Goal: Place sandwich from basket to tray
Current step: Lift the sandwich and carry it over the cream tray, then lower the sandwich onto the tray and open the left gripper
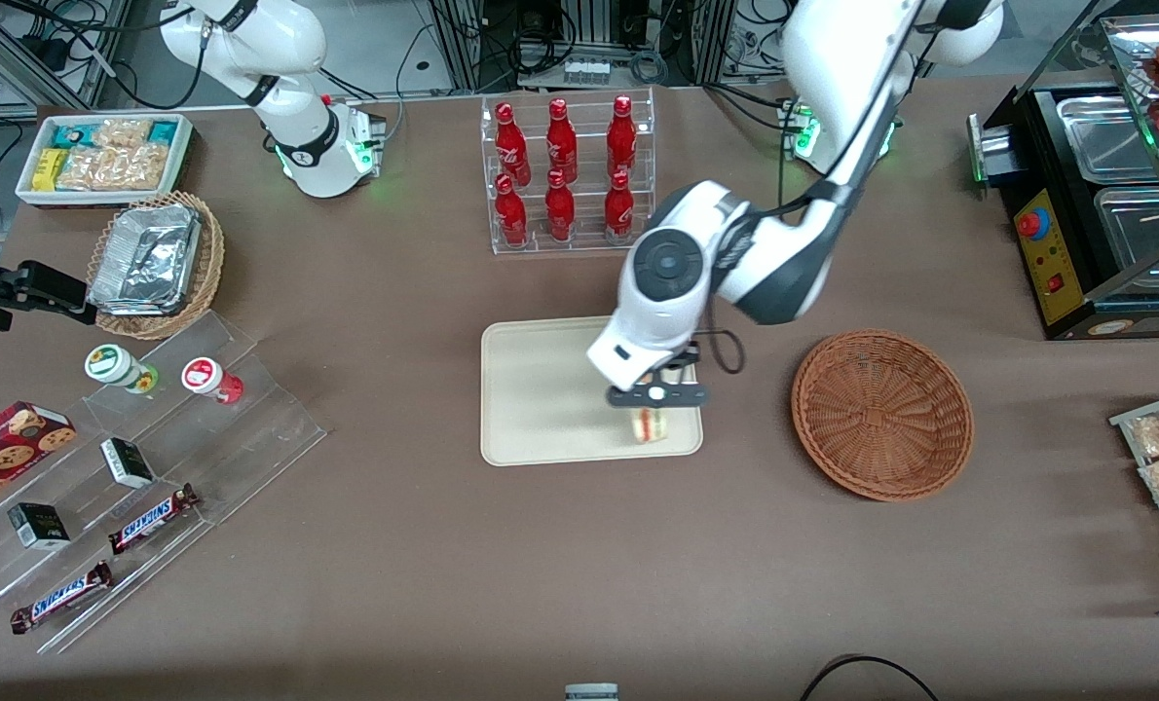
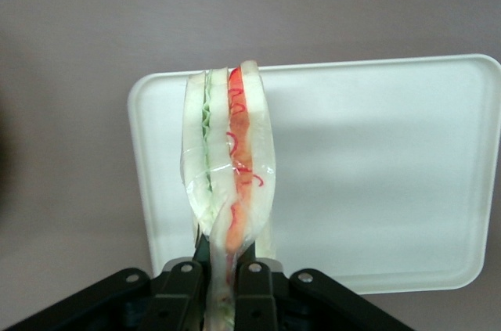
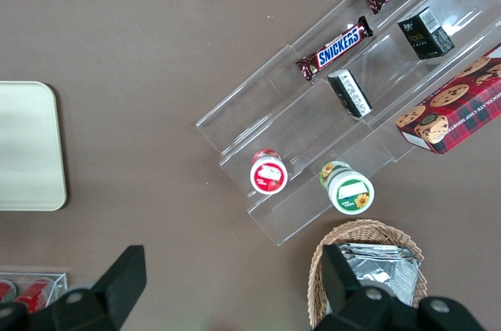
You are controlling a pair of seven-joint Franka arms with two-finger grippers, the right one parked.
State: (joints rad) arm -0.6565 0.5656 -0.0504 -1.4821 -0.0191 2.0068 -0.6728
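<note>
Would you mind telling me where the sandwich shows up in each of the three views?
Front view: sandwich held by the gripper over the tray corner nearest the basket.
Left wrist view: sandwich pinched between the fingers.
Right wrist view: not in it.
Shared landmark: the tray.

"SNICKERS" on two candy bars (image 3: 335,52) on the acrylic shelf (image 3: 313,120)
</note>
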